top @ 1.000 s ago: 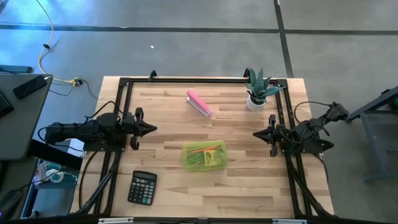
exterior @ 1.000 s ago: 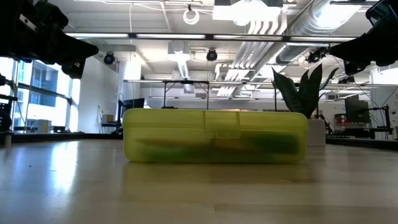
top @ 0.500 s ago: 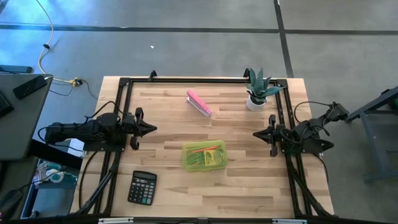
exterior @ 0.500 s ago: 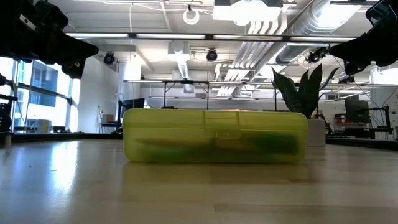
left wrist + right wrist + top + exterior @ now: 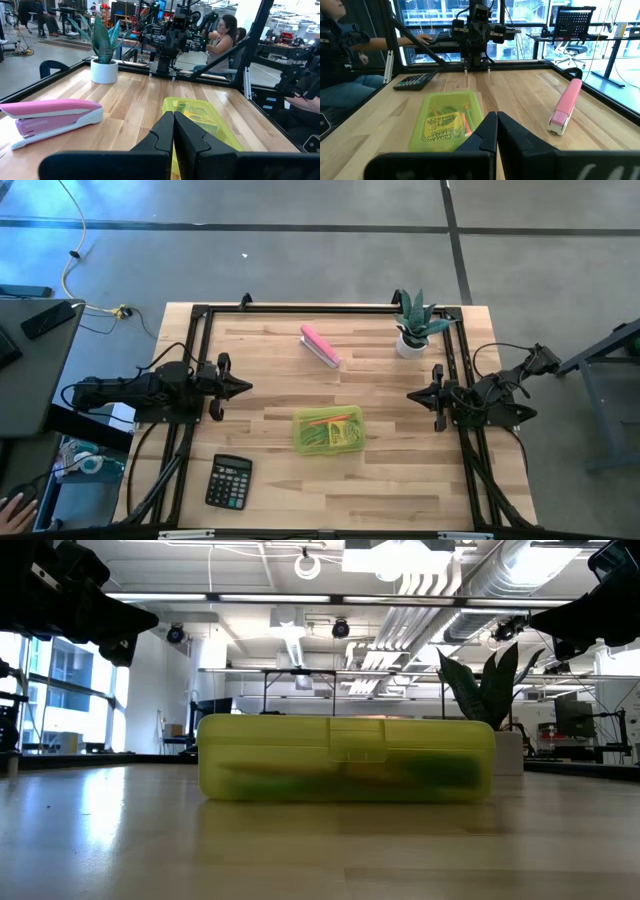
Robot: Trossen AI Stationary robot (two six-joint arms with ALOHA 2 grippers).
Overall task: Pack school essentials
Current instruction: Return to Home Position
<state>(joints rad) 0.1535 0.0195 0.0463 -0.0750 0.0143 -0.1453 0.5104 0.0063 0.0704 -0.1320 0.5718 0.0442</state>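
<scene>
Here, a closed translucent yellow supply box [image 5: 328, 430] lies flat near the middle of the wooden table [image 5: 400, 480], with bare wood all round it. A crayon box [image 5: 443, 125] shows through its lid. The left gripper [image 5: 246, 387] hangs at the left edge and the right gripper [image 5: 411, 394] at the right edge, both well apart from the box, fingers pressed together and holding nothing. A black calculator [image 5: 229, 481] sits near the front-left corner, a pink stapler [image 5: 321, 346] near the far edge, and a potted plant [image 5: 413, 328] at the far-right corner.
</scene>
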